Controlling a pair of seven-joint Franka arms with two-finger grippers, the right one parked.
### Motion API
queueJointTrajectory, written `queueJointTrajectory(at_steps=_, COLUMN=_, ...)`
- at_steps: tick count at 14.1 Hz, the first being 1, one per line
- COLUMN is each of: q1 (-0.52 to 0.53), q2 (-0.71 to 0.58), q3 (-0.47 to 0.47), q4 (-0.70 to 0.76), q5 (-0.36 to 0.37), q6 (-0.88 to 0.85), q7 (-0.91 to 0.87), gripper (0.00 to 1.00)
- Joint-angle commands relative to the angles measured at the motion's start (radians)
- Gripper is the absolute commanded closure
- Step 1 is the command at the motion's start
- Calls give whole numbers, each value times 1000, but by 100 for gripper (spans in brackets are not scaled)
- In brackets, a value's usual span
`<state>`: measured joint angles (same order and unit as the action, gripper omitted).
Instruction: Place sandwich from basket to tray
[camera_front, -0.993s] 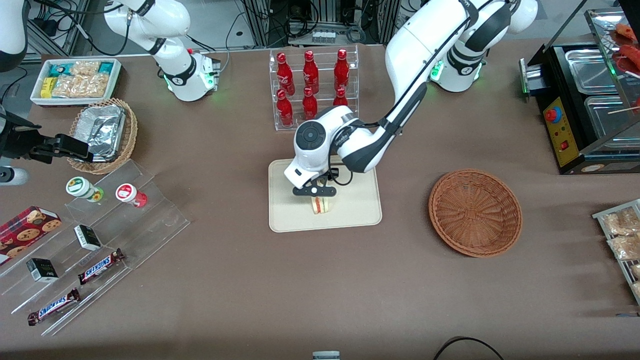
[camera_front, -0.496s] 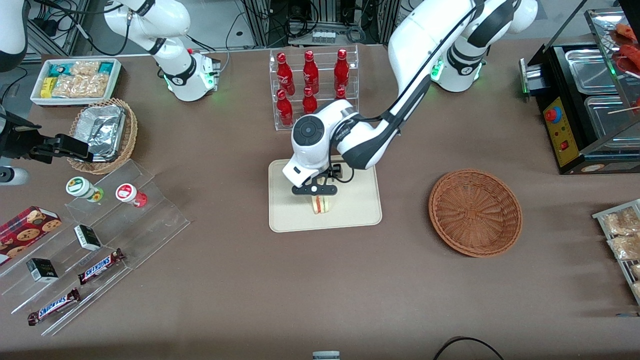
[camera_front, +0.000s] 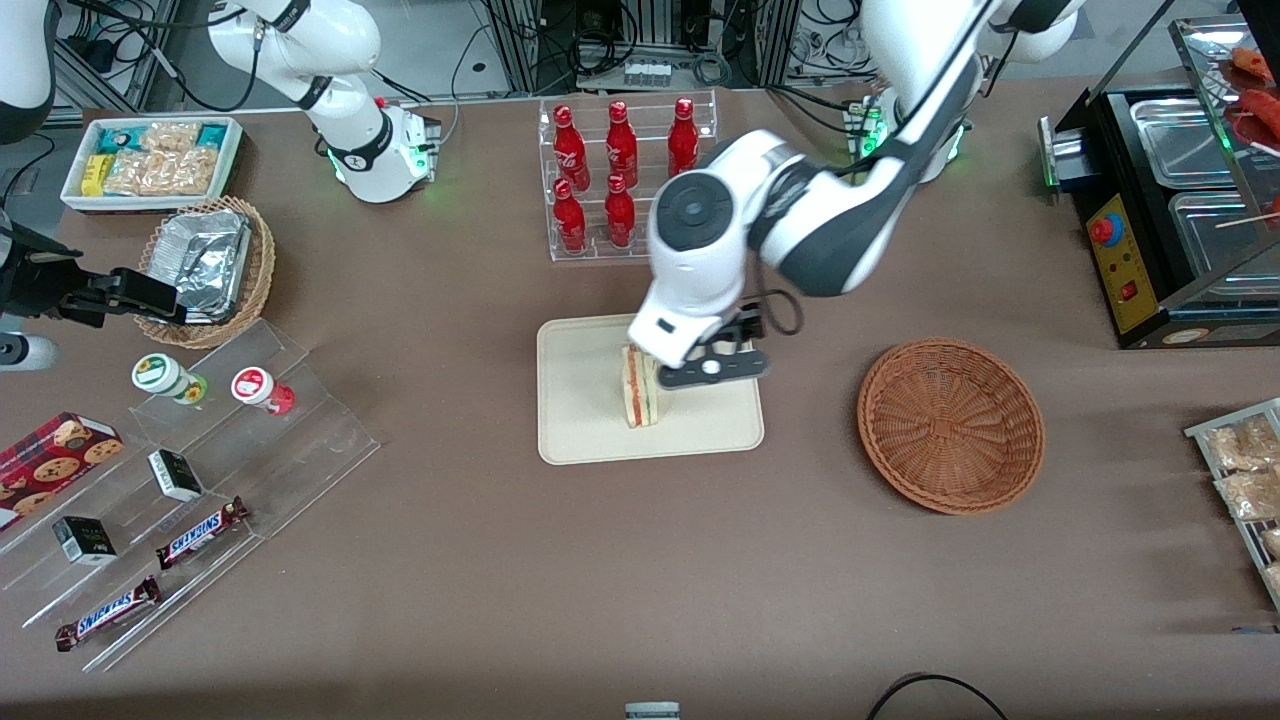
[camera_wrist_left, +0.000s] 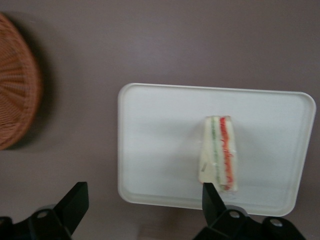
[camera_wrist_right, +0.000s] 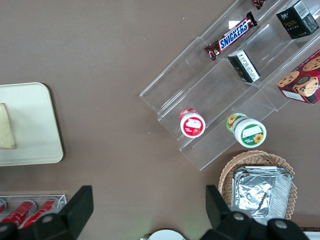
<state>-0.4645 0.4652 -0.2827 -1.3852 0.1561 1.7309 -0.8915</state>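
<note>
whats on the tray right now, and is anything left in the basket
Only the sandwich lies on the tray. The gripper, open, hangs above the tray's edge. The basket looks empty in the front view.

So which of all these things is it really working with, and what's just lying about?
In the job:
sandwich, standing on the tray
basket, now without it
pincer, open, raised over the tray's edge

Just lying about:
red bottles
Snickers bars
foil containers
cookie box
</note>
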Motion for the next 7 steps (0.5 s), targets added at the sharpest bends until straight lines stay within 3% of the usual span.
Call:
queueJointTrajectory(at_steps=1, q1=73, q2=-107, q3=-4, q4=-44, q5=-38, q6=-94, q7=84, gripper=0)
queueJointTrajectory(at_steps=5, q1=197, q2=-230, q3=-4, q4=-78, q5=-63, q6=-186, q7=204, gripper=0)
queueJointTrajectory(at_steps=7, q1=280, q2=-284, q3=-4, q4=-104, q5=-117, q6=-188, q7=264, gripper=0)
